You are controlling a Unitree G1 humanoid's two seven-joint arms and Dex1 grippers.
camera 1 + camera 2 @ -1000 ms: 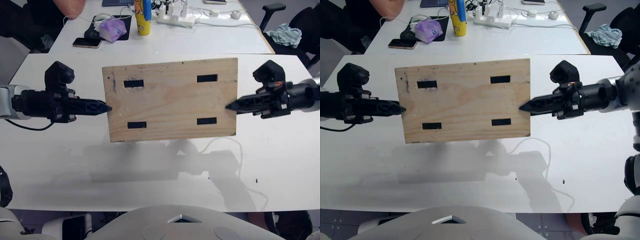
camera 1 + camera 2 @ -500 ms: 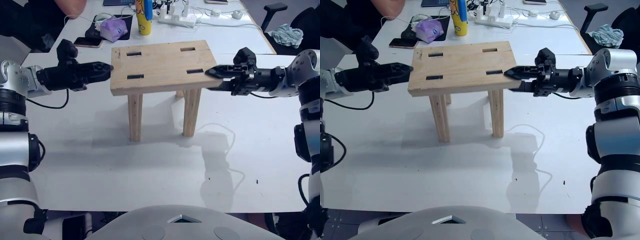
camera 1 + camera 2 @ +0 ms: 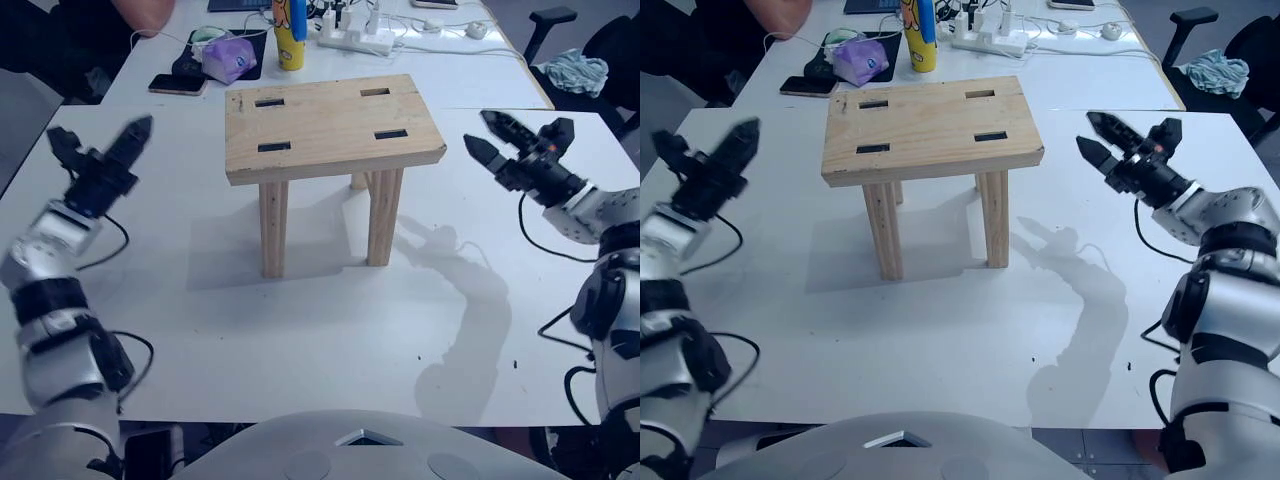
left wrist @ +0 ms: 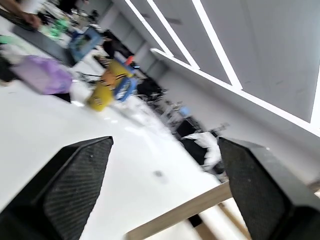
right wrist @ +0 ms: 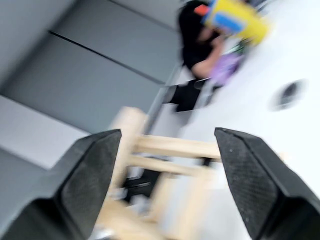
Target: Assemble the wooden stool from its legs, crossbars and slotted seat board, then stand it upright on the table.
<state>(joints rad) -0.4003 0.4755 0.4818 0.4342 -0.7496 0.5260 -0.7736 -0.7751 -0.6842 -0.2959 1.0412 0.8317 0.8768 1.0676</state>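
Observation:
The wooden stool (image 3: 333, 130) stands upright on its legs in the middle of the white table (image 3: 300, 340), slotted seat board on top. My left gripper (image 3: 138, 132) is open, off the stool's left side, well clear of the seat. My right gripper (image 3: 476, 128) is open too, a short way off the seat's right end. Nothing sits between either pair of fingers. In the left wrist view the open fingers (image 4: 75, 192) frame the seat's edge (image 4: 190, 212). In the right wrist view the blurred stool (image 5: 165, 150) lies beyond the fingers (image 5: 255, 190).
A second table behind holds a yellow bottle (image 3: 290, 35), a purple pouch (image 3: 228, 58), a phone (image 3: 175, 85) and a power strip (image 3: 350, 38). An office chair with a blue cloth (image 3: 572, 70) stands at the back right. Bare tabletop lies in front of the stool.
The stool went from lifted, seat facing the camera, to standing on its legs. Both grippers have let go of the seat's ends, opened and drawn back outwards.

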